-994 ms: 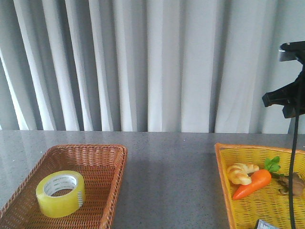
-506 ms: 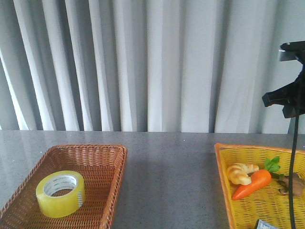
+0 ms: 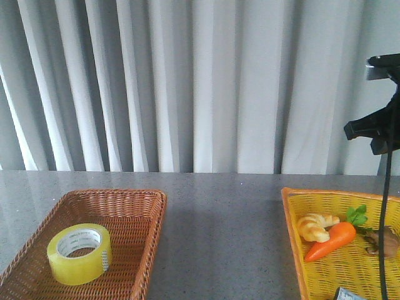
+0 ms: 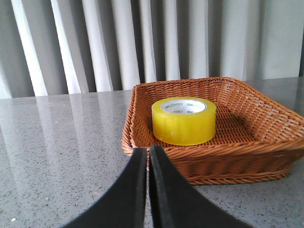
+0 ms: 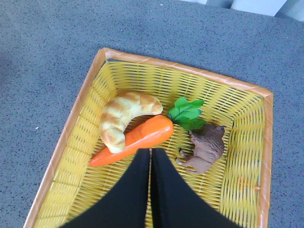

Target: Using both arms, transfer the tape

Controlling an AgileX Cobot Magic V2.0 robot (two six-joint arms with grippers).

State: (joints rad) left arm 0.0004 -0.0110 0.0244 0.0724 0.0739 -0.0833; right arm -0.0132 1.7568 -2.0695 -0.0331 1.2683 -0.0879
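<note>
Tape [image 3: 79,254] unmoved in brown basket [image 3: 134,203] at lower left, left tool [image 4: 147,156] and right tool [image 5: 150,156] both pressed together, empty; pickup not begun.

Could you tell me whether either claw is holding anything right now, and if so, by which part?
Nothing is held. Both claws are shut on nothing, and the tape lies untouched in the brown wicker basket.

On the grey speckled counter [image 3: 225,231] before pale pleated curtains [image 3: 187,81], a brown wicker basket [image 3: 147,215] sits well apart from a yellow basket [image 5: 90,90] holding a croissant [image 5: 124,118], toy carrot [image 5: 142,137] and small brown animal figure [image 5: 205,148].
</note>
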